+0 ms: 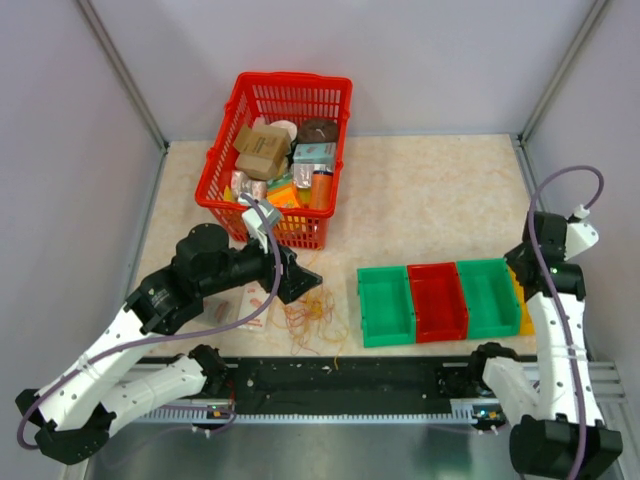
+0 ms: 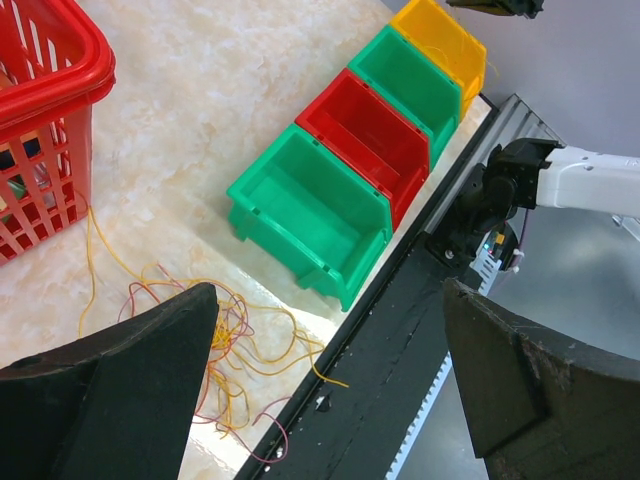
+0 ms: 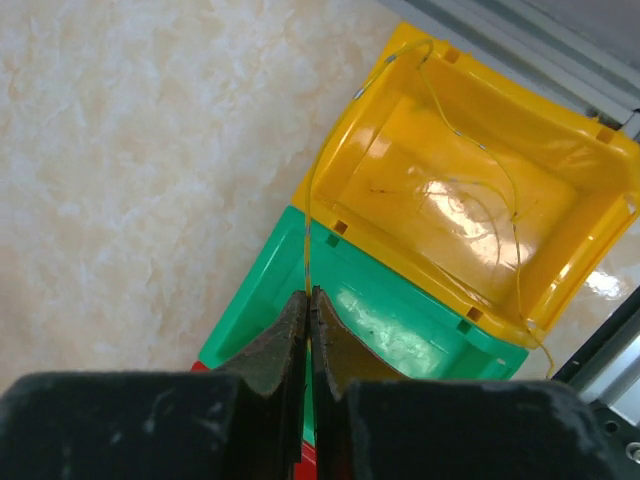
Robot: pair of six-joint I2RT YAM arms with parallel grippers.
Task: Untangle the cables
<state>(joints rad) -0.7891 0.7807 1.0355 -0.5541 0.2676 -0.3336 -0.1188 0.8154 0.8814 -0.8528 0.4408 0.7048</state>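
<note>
The left tool [image 2: 330, 300] hangs over the desk [image 1: 430, 200] with its jaws spread wide, holding nothing. The cables [image 1: 312, 318] lie just under it, a loose heap of yellow, orange and red loops. From the left wrist camera the heap sits beside the left finger [image 2: 130, 390], and I cannot tell whether the two touch.

The right tool [image 3: 309, 298] is pinched tight on one yellow strand [image 3: 306, 215]. That strand climbs from the tips, crosses the rim of the yellow bin [image 3: 590, 215] and curls down inside it.

The heap sits at 9 o'clock of the bin row, near the first green bin [image 1: 385, 305] and apart from it. The red bin [image 1: 437, 300], second green bin [image 1: 488, 297] and yellow bin follow toward 3 o'clock, all touching. The red basket [image 1: 295, 80] stands at 11 o'clock of the heap, one yellow loop reaching its foot. At 6 o'clock the black rail [image 1: 340, 380] borders the desk, and a few strands lie over its edge. Bare desk opens at 12 o'clock of the bins, up to the back wall.
</note>
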